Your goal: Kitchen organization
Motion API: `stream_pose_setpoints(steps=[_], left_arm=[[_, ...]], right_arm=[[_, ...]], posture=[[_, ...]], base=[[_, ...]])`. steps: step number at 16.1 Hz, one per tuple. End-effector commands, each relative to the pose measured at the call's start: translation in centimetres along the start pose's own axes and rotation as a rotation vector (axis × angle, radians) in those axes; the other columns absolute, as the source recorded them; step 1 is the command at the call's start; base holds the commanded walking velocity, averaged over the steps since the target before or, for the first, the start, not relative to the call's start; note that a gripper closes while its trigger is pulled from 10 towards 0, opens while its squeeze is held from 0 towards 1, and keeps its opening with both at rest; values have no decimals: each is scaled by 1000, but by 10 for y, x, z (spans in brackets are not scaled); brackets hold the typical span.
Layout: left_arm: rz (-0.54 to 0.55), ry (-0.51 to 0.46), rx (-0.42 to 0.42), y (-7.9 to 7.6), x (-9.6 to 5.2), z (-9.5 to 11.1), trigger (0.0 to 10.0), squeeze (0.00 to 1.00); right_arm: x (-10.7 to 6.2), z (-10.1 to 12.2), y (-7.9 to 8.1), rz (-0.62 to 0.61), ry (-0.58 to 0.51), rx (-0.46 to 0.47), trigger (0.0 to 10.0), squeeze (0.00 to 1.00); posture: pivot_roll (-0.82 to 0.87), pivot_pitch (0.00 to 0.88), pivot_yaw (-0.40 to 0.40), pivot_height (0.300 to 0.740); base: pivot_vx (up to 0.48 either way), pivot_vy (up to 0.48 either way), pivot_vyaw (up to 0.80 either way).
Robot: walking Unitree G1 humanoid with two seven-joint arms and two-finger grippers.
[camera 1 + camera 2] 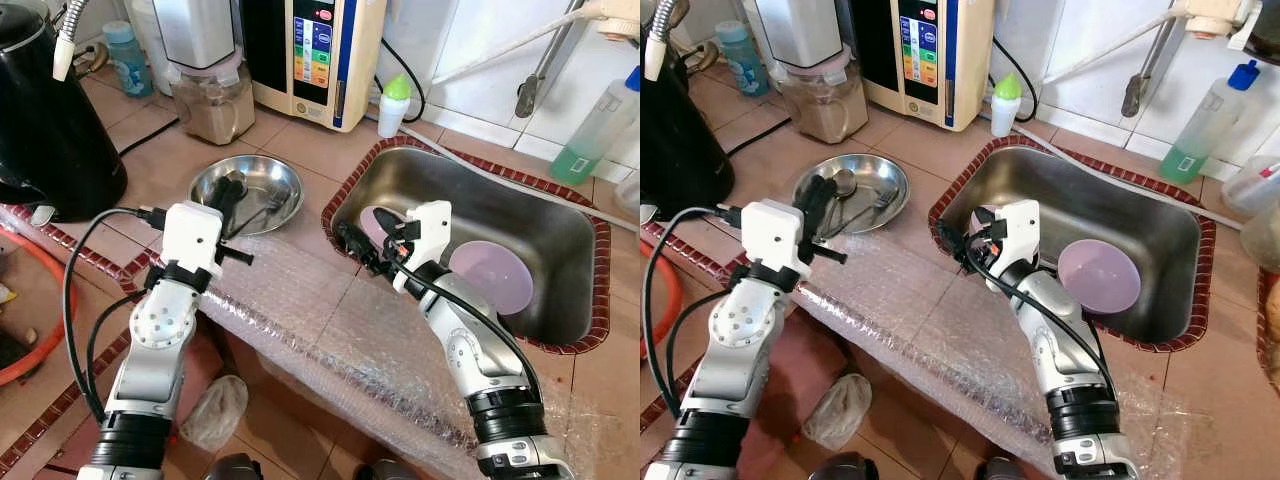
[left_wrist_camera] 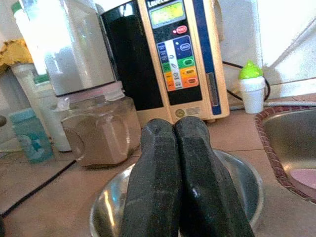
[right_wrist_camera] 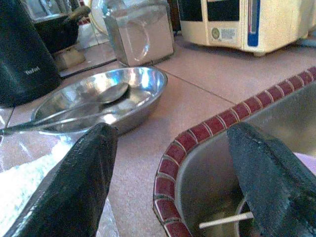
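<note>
While your left claw (image 1: 233, 190) hangs over the near rim of the steel bowl (image 1: 270, 172), its two black fingers (image 2: 197, 173) are pressed together, clenched on nothing. The bowl sits on the tiled counter (image 1: 300, 140) just left of the sink (image 1: 560, 215), and a spoon (image 3: 111, 92) and a fork (image 1: 875, 205) lie inside it. Your right claw (image 1: 352, 240) sits at the sink's near left corner, over the red tile edge (image 3: 207, 131), fingers spread wide, released, holding nothing. Inside the sink a lilac bowl sits right of your right wrist; a pale plate (image 1: 372, 222) is partly hidden behind the claw. A thin white stick (image 3: 224, 220) pokes out in the sink below the right claw; you can't tell what it is. Bubble wrap (image 1: 330, 335) covers the counter's front edge under both arms. Behind the bowl stand a jar of brown powder (image 1: 212, 100) under a steel canister, a cream water ioniser with coloured buttons (image 1: 315, 55) and a small white bottle with green cap (image 1: 393, 105). Black kettle (image 1: 45, 120) far left. Green-liquid bottle (image 1: 595, 130) behind the sink, right.
</note>
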State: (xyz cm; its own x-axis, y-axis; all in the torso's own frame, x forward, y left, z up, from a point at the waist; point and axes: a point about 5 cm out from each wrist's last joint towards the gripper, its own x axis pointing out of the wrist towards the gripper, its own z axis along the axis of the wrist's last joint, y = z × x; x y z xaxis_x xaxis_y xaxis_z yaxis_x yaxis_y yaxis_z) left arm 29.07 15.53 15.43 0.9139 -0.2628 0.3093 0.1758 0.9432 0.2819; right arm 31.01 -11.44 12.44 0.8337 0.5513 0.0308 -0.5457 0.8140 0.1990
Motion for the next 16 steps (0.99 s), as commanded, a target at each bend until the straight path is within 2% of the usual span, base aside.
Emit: stream_pose_setpoints(steps=[1,4,6,7,8,9,11,16], left_arm=[[20,-24,21,7,1,5,0,0],[26,-17,24,10,1,4,0,0],[82,-5,68,15,0,3,0,0],[122,28,58,19,-4,-2,10000,0],[137,56,22,20,-8,-8,10000,643],[126,62,7,18,-10,-9,10000,1000],[-38,49,-52,-7,-11,-7,10000,1000],[-126,40,-56,-27,-11,-7,10000,1000]], right_arm=[[1,3,-1,-9,-8,-11,10000,0],[1,1,-1,-13,-9,-9,10000,0],[0,1,-1,-18,-9,-10,10000,0],[-1,1,-2,-21,-8,-11,10000,0],[-2,1,-2,-23,-6,-11,10000,0],[-2,0,-2,-24,-4,-12,10000,0],[-3,-1,-2,-26,3,-11,10000,0],[-1,-2,0,-16,7,-11,10000,0]], posture=[[40,12,-26,740],[40,11,-22,740],[30,13,-17,740],[29,15,-17,740],[29,15,-17,740],[29,15,-17,740],[34,23,-21,740],[34,27,-26,740]], base=[[0,0,0],[0,0,0],[0,0,0],[0,0,0],[0,0,0],[0,0,0],[0,0,0],[0,0,0]])
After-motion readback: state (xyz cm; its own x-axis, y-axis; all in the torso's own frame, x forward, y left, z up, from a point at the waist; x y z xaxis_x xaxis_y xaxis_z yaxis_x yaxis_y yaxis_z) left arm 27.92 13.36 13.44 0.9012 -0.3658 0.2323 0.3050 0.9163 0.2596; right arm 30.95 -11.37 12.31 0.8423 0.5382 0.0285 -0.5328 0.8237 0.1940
